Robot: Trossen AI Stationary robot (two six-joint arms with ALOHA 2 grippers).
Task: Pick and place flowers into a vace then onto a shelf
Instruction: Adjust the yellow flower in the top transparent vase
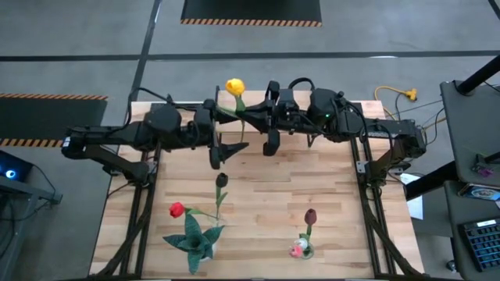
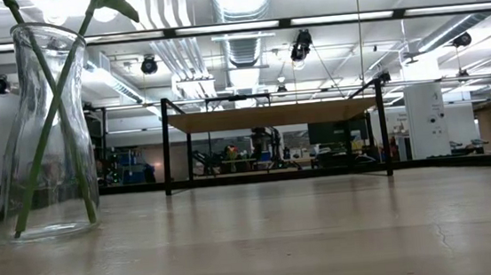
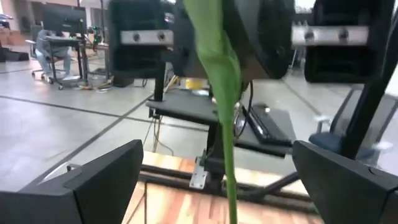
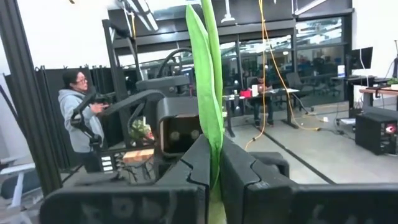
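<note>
A yellow tulip (image 1: 234,86) is lifted above the far middle of the table, its stem slanting toward my right gripper (image 1: 256,119), which is shut on it. My left gripper (image 1: 217,129) faces it, open. Its fingers stand wide on either side of the green stem (image 3: 225,124) and are apart from it. In a glass vase stand a black tulip (image 1: 222,180) and a red tulip (image 1: 176,209). Maroon (image 1: 310,215) and white-pink (image 1: 299,249) heads stand together near right. The glass vase (image 2: 41,129) holds two stems. The shelf (image 2: 270,116) stands at the far side. My right gripper (image 4: 214,158) pinches the yellow tulip's long green leaf and stem (image 4: 210,124) between its two shut fingers, and the leaf rises straight past the fingertips. The tulip is lifted clear of the table, with its head (image 1: 234,86) out beyond the fingers toward the far left.
A spiky teal star-shaped plant (image 1: 193,240) sits near left beside the red tulip. Both arms crowd the far middle above the shelf. Bare planks (image 1: 328,183) lie at the centre and right. A person (image 4: 78,118) stands in the room beyond the table.
</note>
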